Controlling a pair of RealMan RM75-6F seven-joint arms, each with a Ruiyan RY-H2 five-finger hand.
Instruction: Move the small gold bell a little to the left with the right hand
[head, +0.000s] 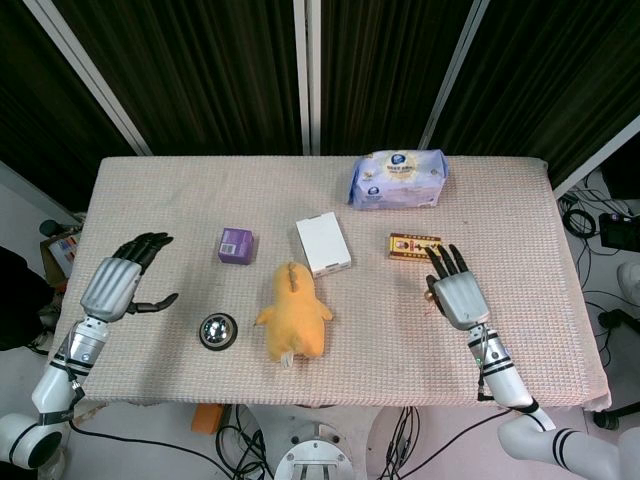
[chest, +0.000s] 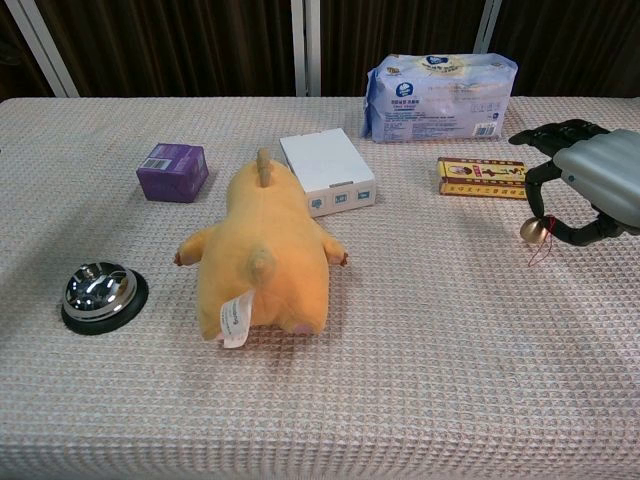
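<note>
The small gold bell (chest: 531, 230) hangs pinched in the right hand (chest: 590, 185) at the right edge of the chest view, lifted just clear of the bench (chest: 430, 360), a thin red cord trailing under it. In the head view the bell is mostly hidden by that hand (head: 456, 290). The left hand (head: 118, 280) hovers at the far left, holding nothing, fingers apart.

Just beyond the right hand lies a flat red-and-gold box (chest: 482, 177), and behind that a soft blue-and-white wipes pack (chest: 440, 97). To the bell's left the woven, waffle-textured cloth is bare as far as the yellow plush toy (chest: 262, 258), which lies face down. A white carton (chest: 327, 171) touches the toy's head end; a purple cube box (chest: 172, 171) and a shiny domed call bell (chest: 99, 295) on a black base sit further left.
</note>
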